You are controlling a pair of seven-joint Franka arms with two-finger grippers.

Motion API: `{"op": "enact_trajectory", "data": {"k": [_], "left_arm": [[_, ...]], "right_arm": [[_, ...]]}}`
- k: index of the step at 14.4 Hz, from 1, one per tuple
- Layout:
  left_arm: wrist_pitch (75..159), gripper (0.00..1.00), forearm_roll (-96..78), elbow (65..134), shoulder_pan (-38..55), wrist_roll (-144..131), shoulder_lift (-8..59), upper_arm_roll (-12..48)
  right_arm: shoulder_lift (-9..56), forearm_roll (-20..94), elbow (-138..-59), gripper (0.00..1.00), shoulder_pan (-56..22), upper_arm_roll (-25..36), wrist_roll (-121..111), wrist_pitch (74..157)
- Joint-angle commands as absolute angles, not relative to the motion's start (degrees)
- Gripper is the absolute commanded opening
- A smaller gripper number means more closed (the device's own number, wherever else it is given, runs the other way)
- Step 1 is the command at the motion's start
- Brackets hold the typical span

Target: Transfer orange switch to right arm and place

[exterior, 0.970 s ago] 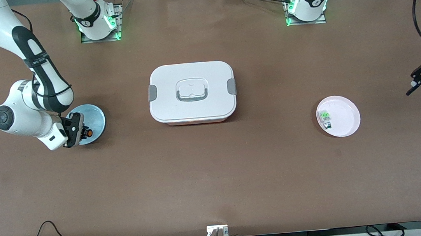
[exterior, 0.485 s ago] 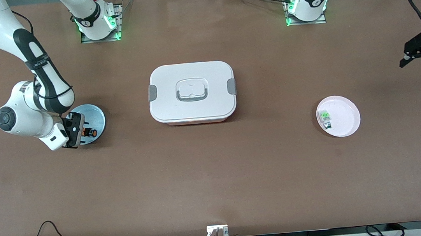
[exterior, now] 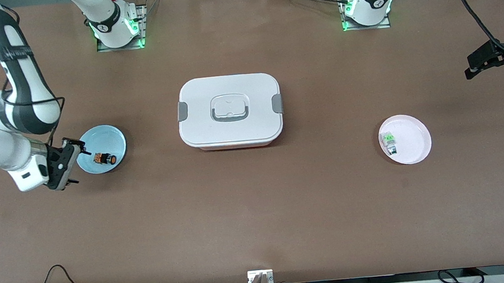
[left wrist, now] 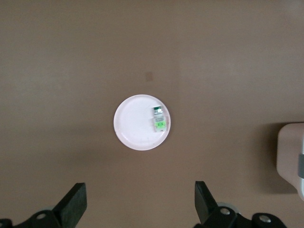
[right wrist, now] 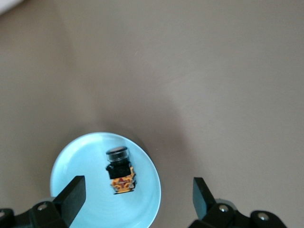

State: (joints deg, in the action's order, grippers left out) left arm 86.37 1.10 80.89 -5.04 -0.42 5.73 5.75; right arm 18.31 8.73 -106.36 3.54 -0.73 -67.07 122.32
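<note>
The orange switch [exterior: 105,158] lies on its side in a small blue plate [exterior: 104,139] toward the right arm's end of the table. In the right wrist view the switch [right wrist: 119,170] shows a black body and an orange block on the blue plate [right wrist: 78,166]. My right gripper [exterior: 74,164] is open and empty, beside the plate's edge and apart from the switch; it also shows in the right wrist view [right wrist: 137,191]. My left gripper [exterior: 493,70] is open and empty, over the table edge at the left arm's end; it also shows in the left wrist view [left wrist: 140,194].
A white lidded box [exterior: 230,111] stands mid-table; its corner shows in the left wrist view [left wrist: 290,159]. A pink plate [exterior: 416,140] holds a green-and-white switch [exterior: 389,141] toward the left arm's end; the left wrist view shows the plate [left wrist: 133,130] and switch [left wrist: 159,118].
My right gripper let go of the orange switch, which now lies on the blue plate, and drew back toward the right arm's end. My left gripper moved toward the bases.
</note>
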Motion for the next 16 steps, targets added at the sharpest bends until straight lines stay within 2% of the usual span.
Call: {"op": "enact_trajectory", "data": {"k": [1, 7, 10, 16], "left_arm": [[86.13, 1.00, 8.05, 83.41, -1.68, -3.60, 4.48, 4.57], [85.78, 1.00, 3.89, 83.50, -2.02, -3.69, 4.31, 4.40], [85.78, 1.00, 2.37, 83.14, -3.16, -3.69, 4.31, 4.48], [85.61, 1.00, 2.29, 82.27, -3.16, -2.73, 4.22, 5.36]], "right_arm": [[16.17, 8.44, -101.54, 1.00, 3.69, -1.49, -54.80, 114.55], [9.68, 5.37, -93.88, 1.00, 0.79, -1.49, -20.53, 99.61], [6.86, 4.66, -90.71, 1.00, -1.05, -1.41, -12.67, 92.92], [6.33, 0.61, -79.64, 1.00, -1.32, -1.93, 2.60, 81.05]]}}
